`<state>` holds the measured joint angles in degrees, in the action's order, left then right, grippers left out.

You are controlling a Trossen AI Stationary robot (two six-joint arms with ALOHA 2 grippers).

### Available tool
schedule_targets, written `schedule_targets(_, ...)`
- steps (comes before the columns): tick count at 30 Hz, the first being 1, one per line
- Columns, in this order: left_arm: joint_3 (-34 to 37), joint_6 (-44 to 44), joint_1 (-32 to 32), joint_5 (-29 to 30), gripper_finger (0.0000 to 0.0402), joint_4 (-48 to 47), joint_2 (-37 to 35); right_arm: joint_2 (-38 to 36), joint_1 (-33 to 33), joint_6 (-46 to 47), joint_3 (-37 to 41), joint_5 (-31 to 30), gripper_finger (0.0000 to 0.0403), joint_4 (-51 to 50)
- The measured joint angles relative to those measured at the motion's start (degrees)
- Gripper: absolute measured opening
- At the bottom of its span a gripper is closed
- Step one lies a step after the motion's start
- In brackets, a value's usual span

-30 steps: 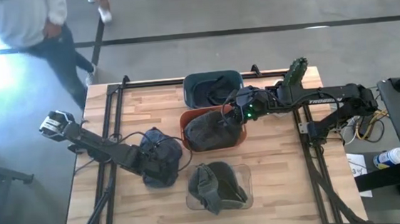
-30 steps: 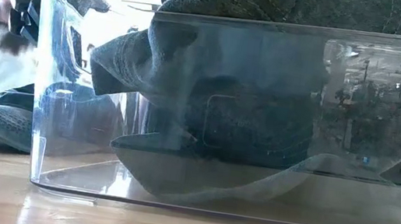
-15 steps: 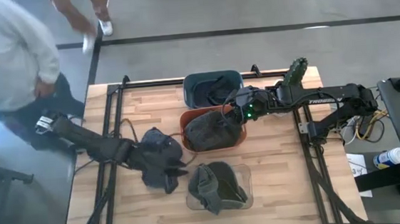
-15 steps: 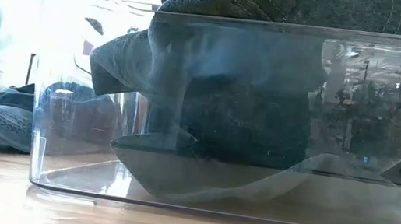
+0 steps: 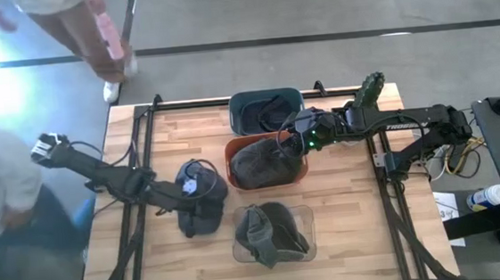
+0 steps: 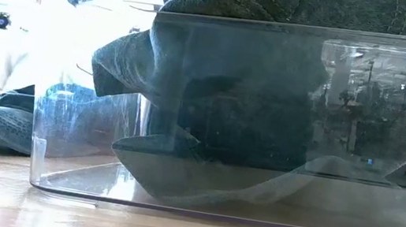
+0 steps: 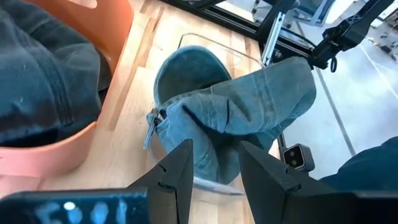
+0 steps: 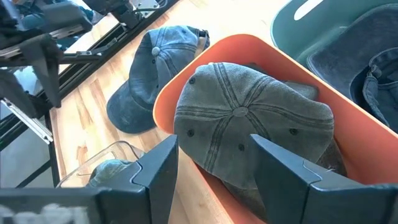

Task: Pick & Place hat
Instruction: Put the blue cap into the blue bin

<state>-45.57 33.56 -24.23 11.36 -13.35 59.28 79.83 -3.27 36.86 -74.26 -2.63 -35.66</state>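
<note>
The left gripper (image 5: 202, 185) hovers over the blue hat (image 5: 199, 198) lying on the table (image 5: 347, 231) left of the orange bin (image 5: 299, 169), fingers (image 7: 180, 171) spread and empty. The right gripper (image 5: 288, 143) hangs over the grey hat (image 5: 259, 162) in that bin, fingers (image 8: 283, 165) released.

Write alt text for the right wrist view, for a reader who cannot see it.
A grey cap sits crown-up in an orange bin, seen past the right gripper with its dark fingers spread apart and holding nothing. Beside the bin, a blue denim cap lies on the wooden table, with a teal bin of dark fabric next to the orange one.
</note>
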Motion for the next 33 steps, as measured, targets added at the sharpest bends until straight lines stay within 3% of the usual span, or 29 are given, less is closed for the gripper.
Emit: schedule_targets(33, 16.2, 0.5, 2.6, -0.3, 0.0122, 4.4, -18.6, 0.0, 0.0, 0.0, 0.0, 0.0, 0.0189, 0.0)
